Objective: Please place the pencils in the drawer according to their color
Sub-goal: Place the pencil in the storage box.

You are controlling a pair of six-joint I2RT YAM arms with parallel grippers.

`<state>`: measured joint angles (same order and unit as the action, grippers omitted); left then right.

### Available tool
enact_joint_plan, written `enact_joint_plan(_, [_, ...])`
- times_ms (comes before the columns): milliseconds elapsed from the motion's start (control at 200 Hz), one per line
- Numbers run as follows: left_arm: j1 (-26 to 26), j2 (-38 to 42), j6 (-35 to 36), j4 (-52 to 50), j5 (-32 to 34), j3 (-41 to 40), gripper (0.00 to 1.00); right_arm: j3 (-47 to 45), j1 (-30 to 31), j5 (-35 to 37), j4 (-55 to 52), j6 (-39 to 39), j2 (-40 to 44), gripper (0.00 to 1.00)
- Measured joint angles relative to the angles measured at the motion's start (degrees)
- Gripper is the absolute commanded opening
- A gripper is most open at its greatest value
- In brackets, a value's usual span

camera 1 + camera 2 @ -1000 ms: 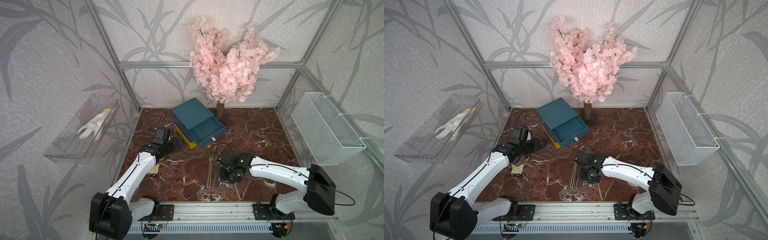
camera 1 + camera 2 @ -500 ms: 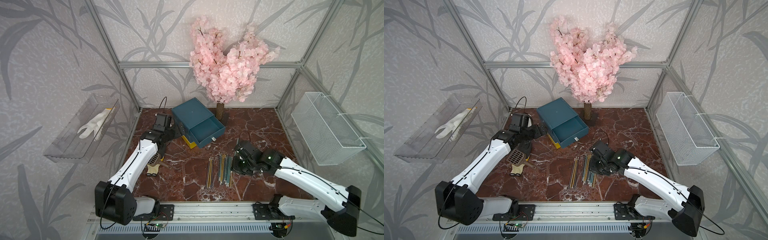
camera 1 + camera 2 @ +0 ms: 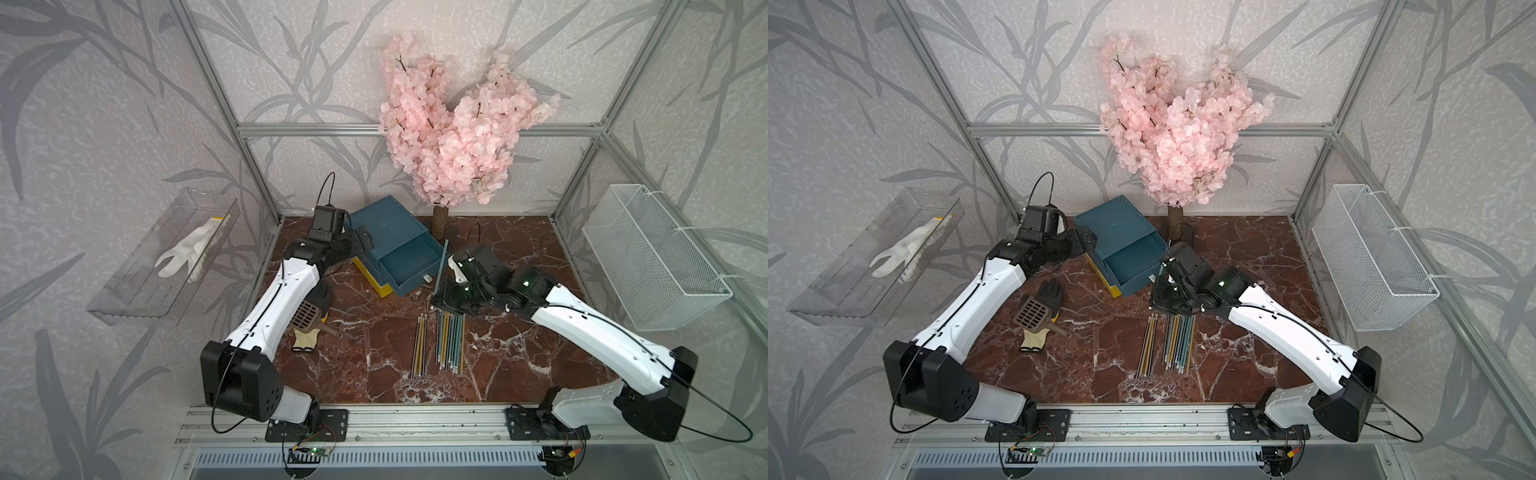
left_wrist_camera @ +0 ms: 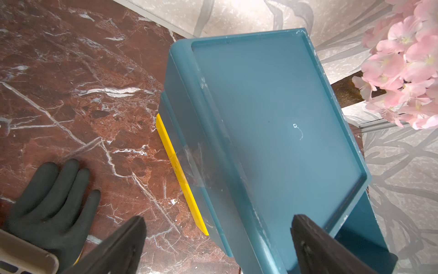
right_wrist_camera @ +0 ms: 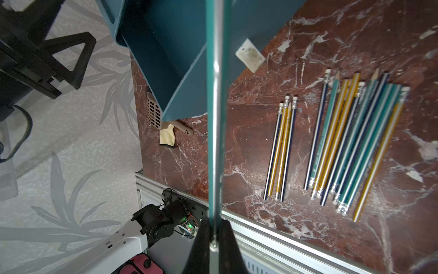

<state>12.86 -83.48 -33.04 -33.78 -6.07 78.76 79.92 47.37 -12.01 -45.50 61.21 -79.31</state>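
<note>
**Asker:** Where is the pencil you're after?

**Me:** It's pinched in my right gripper (image 5: 214,229). It is one long teal-green pencil with a silver stripe (image 5: 214,118), held near one end. The free length points toward the pulled-out teal plastic drawer (image 3: 409,266) of the small teal-blue chest (image 3: 386,226). It's close to the drawer's front corner and not yet inside. The other striped wooden pencils (image 3: 451,340) lie in two bunches on the red-brown marble tabletop (image 3: 374,332), in front of the chest.

**Asker:** And your left?

**Me:** My left gripper (image 4: 218,219) has its fingers spread wide, one over the chest's top and one beside its wall. I cannot tell whether either touches.

**Asker:** What could go wrong?

**Me:** I judge the hold chancy. Gripped by its end, the pencil may swivel between my pads and fall outside. Its far tip could catch the drawer's front wall or the white pull tab (image 5: 250,55). That could shove the light chest, since my left isn't clamped on it. The pencil also looks long for the drawer, so it may have to go in slantwise. The yellow bottom drawer (image 3: 372,278) pokes out only slightly, so the gold pencils will need it drawn out more.

**Asker:** Anything to read?

**Me:** Faint print runs along one teal pencil on the table, too small to make out. I see no brand or label on the chest.
</note>
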Motion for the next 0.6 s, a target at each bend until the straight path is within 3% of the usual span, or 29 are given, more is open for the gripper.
enact_joint_plan(600, [-0.9, 0.0, 0.1, -0.5, -0.6, 0.0, 1.00, 0.2, -3.7, -7.6, 19.1, 9.2, -9.4, 0.00])
